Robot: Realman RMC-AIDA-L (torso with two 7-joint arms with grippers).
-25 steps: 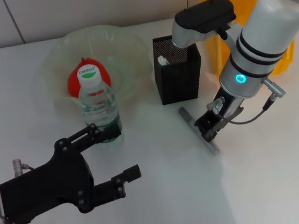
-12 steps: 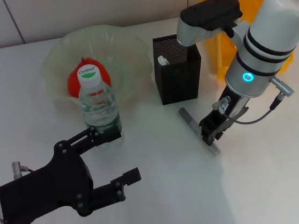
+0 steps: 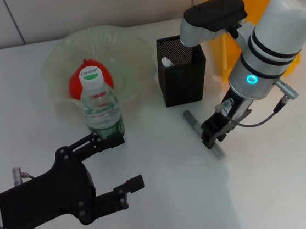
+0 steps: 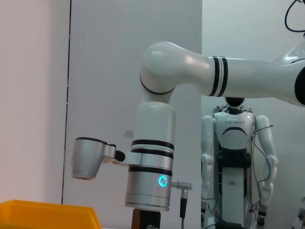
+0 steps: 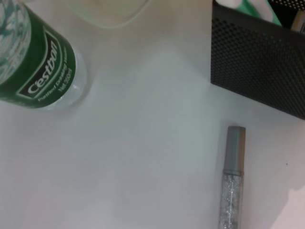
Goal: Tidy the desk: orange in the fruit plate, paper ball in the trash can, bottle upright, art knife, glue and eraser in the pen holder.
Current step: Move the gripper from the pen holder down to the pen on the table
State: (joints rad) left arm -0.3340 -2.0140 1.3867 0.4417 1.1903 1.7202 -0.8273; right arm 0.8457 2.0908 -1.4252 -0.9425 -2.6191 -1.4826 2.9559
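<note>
Desk [image 3: 22,85], white, bearing the following. Right claw [image 3: 211,134]: lowered over the art knife [image 3: 203,131], which lies flat on the desk directly beneath it and runs from just in front of the pen holder [image 3: 182,78] out past the claw on its near side; the claw's fingers are slightly open. Knife as seen from the right wrist: grey cap and glittery clear barrel [image 5: 232,186], lying on bare desk, apart from the holder's mesh wall [image 5: 259,71]. Pen holder: black mesh box, upright, just beyond the right claw, with a white and green item [image 5: 248,8] showing above its rim. Bottle [image 3: 100,106]: clear, white cap, green label, standing upright well to the left of the right claw and just beyond the upper finger of the left claw [image 3: 112,166]; label also in the right wrist view [image 5: 35,67]. Left claw: black, held well up at the near left of the desk, fingers spread wide, nothing between them. Fruit plate [image 3: 58,56]: translucent, behind the bottle, holding the orange [image 3: 75,84], which sits partly hidden by the bottle's neck. Trash can [image 3: 223,7]: yellow, beyond the right arm, beside the pen holder.
</note>
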